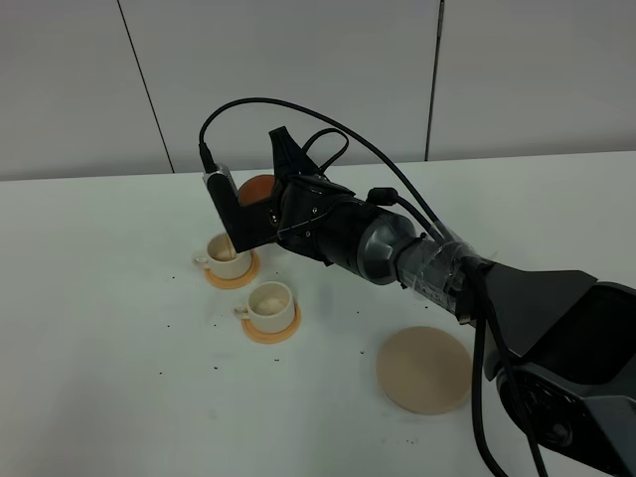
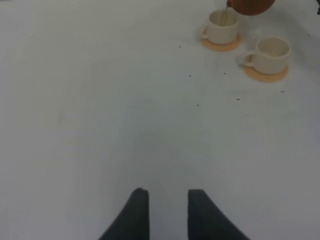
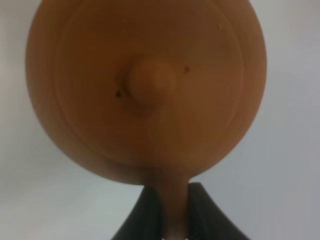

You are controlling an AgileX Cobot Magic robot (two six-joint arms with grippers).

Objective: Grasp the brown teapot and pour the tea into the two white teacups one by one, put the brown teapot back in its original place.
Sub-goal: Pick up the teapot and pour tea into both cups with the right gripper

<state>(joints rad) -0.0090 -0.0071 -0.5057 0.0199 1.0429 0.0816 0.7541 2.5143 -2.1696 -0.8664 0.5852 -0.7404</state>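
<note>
The right arm (image 1: 556, 328) is reaching in from 4 o'clock over the white table (image 1: 99, 378), whose far edge is running along the wall at 12 o'clock. Open room is lying toward 7 and 9 o'clock. The right gripper (image 3: 172, 212) is clamping the handle of the brown teapot (image 3: 145, 90), holding it in the air above the far teacup (image 1: 228, 254). From the high camera the arm is hiding most of the pot; only the right wrist view is showing its lid. The beige coaster (image 1: 424, 369) is lying uncovered at 4 o'clock of the cups. The near teacup (image 1: 270, 304) is sitting just beside the far one. The left gripper (image 2: 168, 210), fingers apart around nothing, is hovering over bare table, well apart from the cups. Dark specks (image 2: 197, 105) are dotting the tabletop.
</note>
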